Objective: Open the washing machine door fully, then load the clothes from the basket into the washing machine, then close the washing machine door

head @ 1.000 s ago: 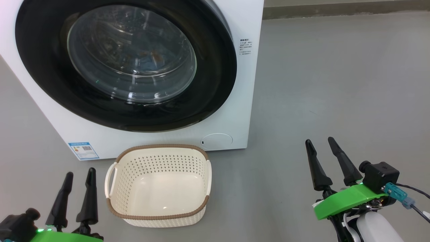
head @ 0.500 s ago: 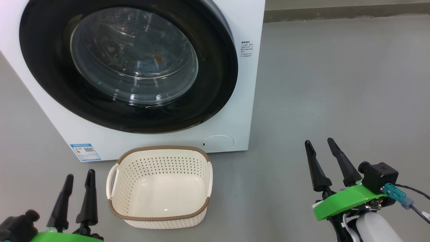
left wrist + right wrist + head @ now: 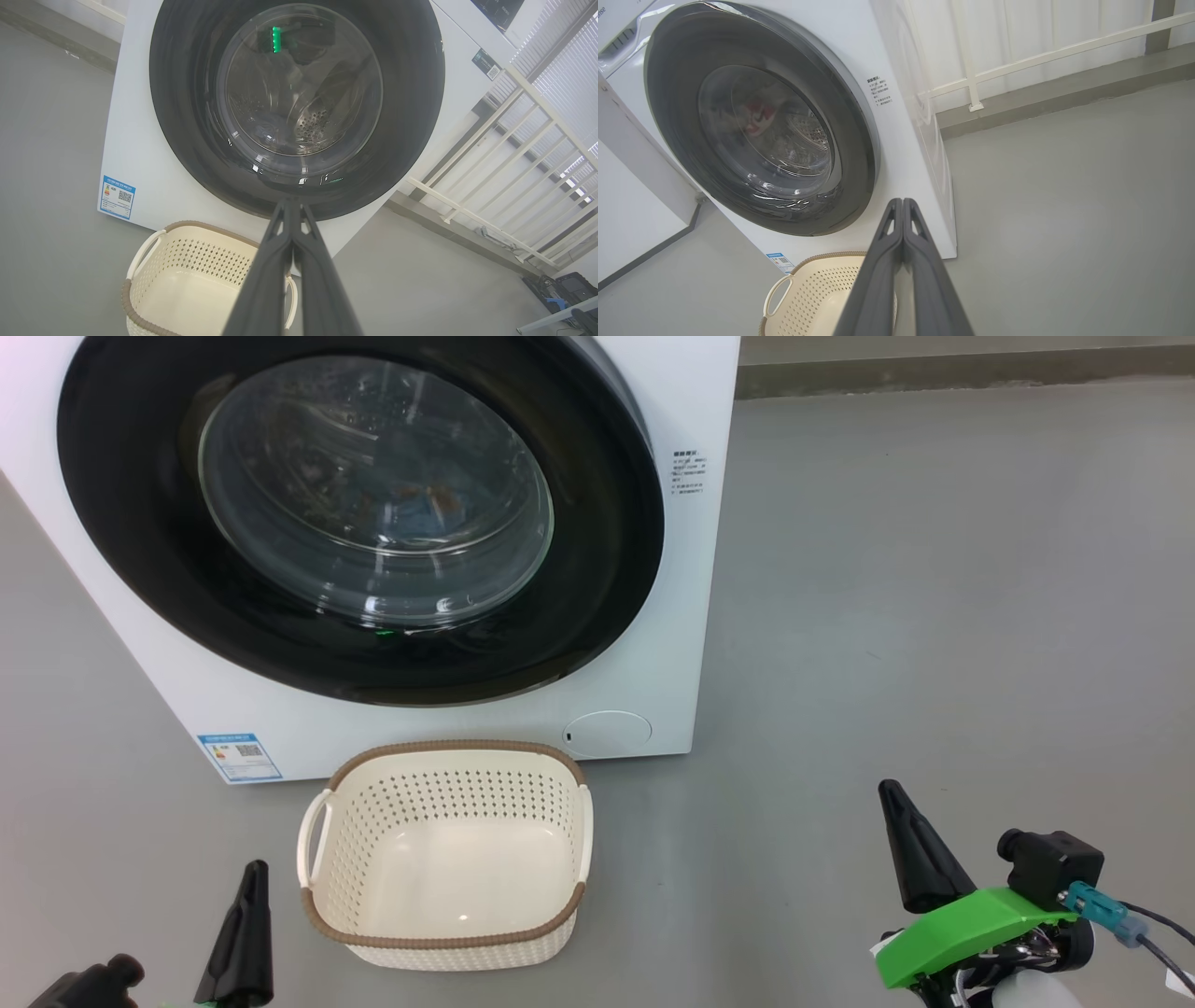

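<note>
The washing machine door (image 3: 359, 513) lies flush against the front of the washing machine (image 3: 695, 579), its round black ring and bulging glass facing out toward the robot. Through the glass, the clothes (image 3: 411, 506) show as a blue heap with orange-brown specks low in the drum. The basket (image 3: 457, 748) stands on the floor (image 3: 934, 579) just in front of the washer, below the door, and its cream bottom is bare.

The left gripper (image 3: 252, 882) sits low beside the basket's left end with its two dark fingers pressed together on nothing. The right gripper (image 3: 894, 798) is well apart to the right over bare floor, also pinched tight and holding nothing. Judged from this layout, loading and closing look done, which would explain why both grippers hang clear of the door and carry nothing.

The basket sits upright with its mouth facing up, probably so garments could be lifted straight out toward the drum. Its long axis runs side to side, roughly parallel to the washer's front, with a handle at each short end. The door has no long axis, being round. Its flat face points forward and slightly left in the head view. Which side carries the hinge cannot be told.
</note>
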Available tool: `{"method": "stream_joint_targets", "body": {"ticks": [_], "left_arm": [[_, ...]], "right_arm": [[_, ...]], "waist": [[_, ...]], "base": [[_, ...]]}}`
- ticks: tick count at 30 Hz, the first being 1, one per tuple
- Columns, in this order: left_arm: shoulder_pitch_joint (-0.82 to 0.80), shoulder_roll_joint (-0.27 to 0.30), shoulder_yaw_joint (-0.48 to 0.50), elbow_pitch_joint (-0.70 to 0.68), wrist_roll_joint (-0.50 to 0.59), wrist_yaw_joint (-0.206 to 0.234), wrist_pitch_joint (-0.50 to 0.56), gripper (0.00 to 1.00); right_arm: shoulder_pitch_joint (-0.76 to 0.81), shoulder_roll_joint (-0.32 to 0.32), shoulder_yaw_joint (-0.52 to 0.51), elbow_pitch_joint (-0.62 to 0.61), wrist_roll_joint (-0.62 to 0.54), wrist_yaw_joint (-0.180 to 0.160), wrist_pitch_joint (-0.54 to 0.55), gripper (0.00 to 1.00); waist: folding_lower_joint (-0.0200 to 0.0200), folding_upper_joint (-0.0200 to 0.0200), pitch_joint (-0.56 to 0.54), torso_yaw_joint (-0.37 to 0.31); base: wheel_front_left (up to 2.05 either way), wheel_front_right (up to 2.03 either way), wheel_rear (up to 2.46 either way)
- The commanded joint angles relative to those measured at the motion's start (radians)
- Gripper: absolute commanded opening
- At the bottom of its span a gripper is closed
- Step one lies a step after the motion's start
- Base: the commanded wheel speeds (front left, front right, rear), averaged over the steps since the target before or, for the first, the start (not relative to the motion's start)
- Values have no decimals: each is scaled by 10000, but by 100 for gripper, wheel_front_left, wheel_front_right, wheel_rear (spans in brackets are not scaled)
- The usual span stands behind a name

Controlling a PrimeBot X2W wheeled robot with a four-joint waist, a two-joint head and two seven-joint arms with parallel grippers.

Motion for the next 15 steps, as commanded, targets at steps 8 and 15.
{"method": "stream_joint_targets", "body": {"ticks": [8,15], "left_arm": [[-308,3,359,-211,-691,10,276,0],[-343,-114,511,-205,-1150,11,480,0]], "right_arm": [[-302,-50,-317,-369,973,0,276,0],[-271,-31,-471,-435,1647,0,483,0]], "waist": [[-1,0,14,30],[-1,0,20,53]], "base": [[0,0,0],[0,0,0]]}}
